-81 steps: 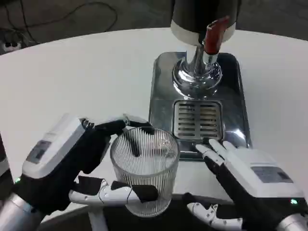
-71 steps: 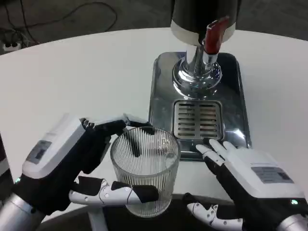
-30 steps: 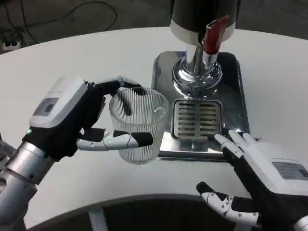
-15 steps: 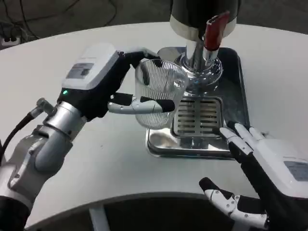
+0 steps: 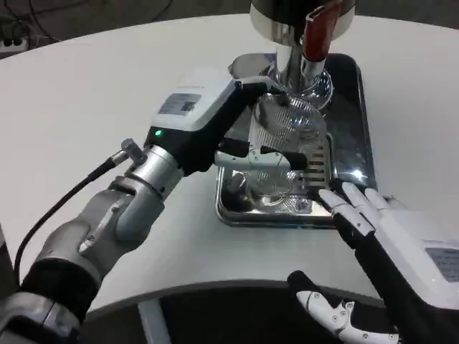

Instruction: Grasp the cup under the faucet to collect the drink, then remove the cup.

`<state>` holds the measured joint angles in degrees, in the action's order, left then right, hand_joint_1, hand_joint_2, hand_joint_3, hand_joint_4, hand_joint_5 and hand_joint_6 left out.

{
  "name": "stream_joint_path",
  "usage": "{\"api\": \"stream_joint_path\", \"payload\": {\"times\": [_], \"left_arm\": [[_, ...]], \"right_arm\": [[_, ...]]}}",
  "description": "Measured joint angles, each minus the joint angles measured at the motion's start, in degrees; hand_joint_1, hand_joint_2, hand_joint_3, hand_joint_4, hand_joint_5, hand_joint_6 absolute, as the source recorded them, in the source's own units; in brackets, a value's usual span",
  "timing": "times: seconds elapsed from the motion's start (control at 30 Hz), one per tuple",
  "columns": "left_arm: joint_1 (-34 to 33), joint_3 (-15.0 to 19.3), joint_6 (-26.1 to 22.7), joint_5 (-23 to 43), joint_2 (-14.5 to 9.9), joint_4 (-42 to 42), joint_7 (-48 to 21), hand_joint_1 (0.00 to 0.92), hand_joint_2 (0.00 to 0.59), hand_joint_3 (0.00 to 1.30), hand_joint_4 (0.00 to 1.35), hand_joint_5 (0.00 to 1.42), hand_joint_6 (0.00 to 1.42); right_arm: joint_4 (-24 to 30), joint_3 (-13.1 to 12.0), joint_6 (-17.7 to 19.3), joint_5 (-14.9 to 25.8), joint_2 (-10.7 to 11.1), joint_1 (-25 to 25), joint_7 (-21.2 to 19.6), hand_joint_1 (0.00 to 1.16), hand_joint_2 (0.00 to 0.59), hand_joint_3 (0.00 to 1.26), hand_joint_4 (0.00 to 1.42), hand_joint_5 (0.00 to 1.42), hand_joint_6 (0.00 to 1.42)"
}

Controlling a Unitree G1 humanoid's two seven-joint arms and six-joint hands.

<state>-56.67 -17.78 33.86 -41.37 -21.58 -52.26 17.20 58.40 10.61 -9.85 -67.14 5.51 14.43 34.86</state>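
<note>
Forward since earlier, left hand (image 5: 208, 125) holds cup (image 5: 281, 147), seemingly under faucet (image 5: 315, 43).

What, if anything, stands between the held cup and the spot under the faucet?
Nothing visible does. The left hand holds the cup over the drip tray, just in front of the faucet; the gap between shows only tray.

one camera, set high on the robot's head or chest, looks steeply down and forward across the white table (image 5: 107, 86). it sits close: the left hand (image 5: 204, 125) reaches away from it toward the middle of the picture, the right hand (image 5: 391, 251) lies nearest, at the lower right edge. the dispenser (image 5: 301, 21), beyond the left hand, is cut off at the top.
</note>
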Motion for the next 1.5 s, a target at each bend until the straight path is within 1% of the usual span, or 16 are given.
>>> {"api": "stream_joint_path", "payload": {"times": [0.1,0.2,0.37,0.5,0.57,0.63,0.73,0.83,0.9,1.0,1.1,1.2,1.27,1.4,1.5], "left_arm": [[-0.22,-1.11,-0.27,-0.18,0.25,-0.22,1.19,0.512,0.205,1.05,1.21,1.42,1.42],[-0.34,-1.84,-0.86,-1.62,0.38,-0.26,2.91,0.512,0.205,1.05,1.21,1.41,1.42],[-0.82,-3.43,-2.59,-2.60,0.50,-0.26,5.42,0.512,0.205,1.05,1.19,1.40,1.42],[-1.42,-4.46,-5.07,-4.24,0.88,-0.28,7.82,0.505,0.197,1.01,1.13,1.34,1.41],[-1.62,-5.26,-5.79,-4.34,1.10,-0.34,8.66,0.495,0.191,0.92,1.03,1.27,1.39],[-1.90,-5.68,-6.36,-4.33,1.43,-0.52,8.88,0.480,0.177,0.85,0.96,1.23,1.36],[-2.42,-5.97,-7.22,-4.29,1.65,-0.84,8.88,0.460,0.174,0.73,0.85,1.15,1.34],[-2.57,-5.97,-7.32,-4.09,1.73,-1.12,8.87,0.423,0.171,0.60,0.70,1.05,1.28],[-2.58,-5.98,-7.36,-4.08,1.73,-1.12,8.87,0.405,0.168,0.54,0.65,1.01,1.26],[-2.60,-5.98,-7.74,-3.94,1.73,-1.26,8.73,0.352,0.157,0.46,0.57,0.96,1.24],[-2.60,-5.98,-7.80,-3.70,1.73,-1.83,8.11,0.289,0.138,0.33,0.44,0.81,1.17],[-2.62,-5.98,-7.81,-3.67,1.73,-2.40,7.43,0.241,0.122,0.23,0.34,0.71,1.10],[-2.62,-5.94,-7.81,-3.34,1.71,-2.50,7.25,0.217,0.118,0.19,0.32,0.69,1.08],[-2.63,-5.92,-7.69,-2.16,1.65,-2.54,7.14,0.196,0.112,0.11,0.27,0.65,1.06],[-2.64,-5.91,-7.51,-1.62,1.51,-2.53,6.09,0.189,0.109,0.07,0.23,0.64,1.03]], "right_arm": [[0.57,-0.13,0.57,0.06,-0.37,0.71,0.09,0.37,0.375,0.10,0.00,0.00,0.00],[0.59,-1.01,1.69,0.61,-0.61,1.42,0.12,0.37,0.375,0.10,0.00,0.00,0.00],[0.60,-3.33,3.90,2.38,-1.12,2.61,0.12,0.37,0.375,0.10,0.00,0.00,0.00],[0.61,-5.60,5.94,3.95,-2.07,3.85,0.12,0.37,0.375,0.10,0.00,0.00,0.00],[0.61,-6.67,6.74,4.68,-2.58,4.06,0.13,0.37,0.375,0.10,0.00,0.00,0.00],[0.61,-7.59,7.39,5.34,-2.75,4.22,0.21,0.37,0.375,0.10,0.00,0.00,0.00],[0.61,-8.83,8.20,6.17,-2.96,4.36,0.42,0.37,0.375,0.10,0.00,0.00,0.00],[0.61,-9.75,8.75,6.72,-3.17,4.56,0.80,0.37,0.375,0.10,0.00,0.00,0.00],[0.61,-10.12,8.86,6.96,-3.36,4.66,1.06,0.37,0.375,0.10,0.00,0.00,0.00],[0.61,-10.32,8.89,7.35,-3.47,4.69,1.26,0.37,0.375,0.10,0.00,0.00,0.00],[0.61,-10.34,8.89,7.41,-3.47,4.46,1.66,0.37,0.375,0.10,0.00,0.00,0.00],[0.61,-10.33,8.88,7.41,-3.47,4.16,2.16,0.37,0.375,0.10,0.00,0.00,0.00],[0.61,-10.20,8.83,7.35,-3.48,3.99,2.46,0.37,0.375,0.10,0.00,0.00,0.00],[0.61,-9.46,8.59,6.69,-3.49,3.54,3.07,0.37,0.375,0.10,0.00,0.00,0.00],[0.62,-8.99,8.34,6.12,-3.56,3.54,3.19,0.37,0.375,0.10,0.00,0.00,0.00]]}}
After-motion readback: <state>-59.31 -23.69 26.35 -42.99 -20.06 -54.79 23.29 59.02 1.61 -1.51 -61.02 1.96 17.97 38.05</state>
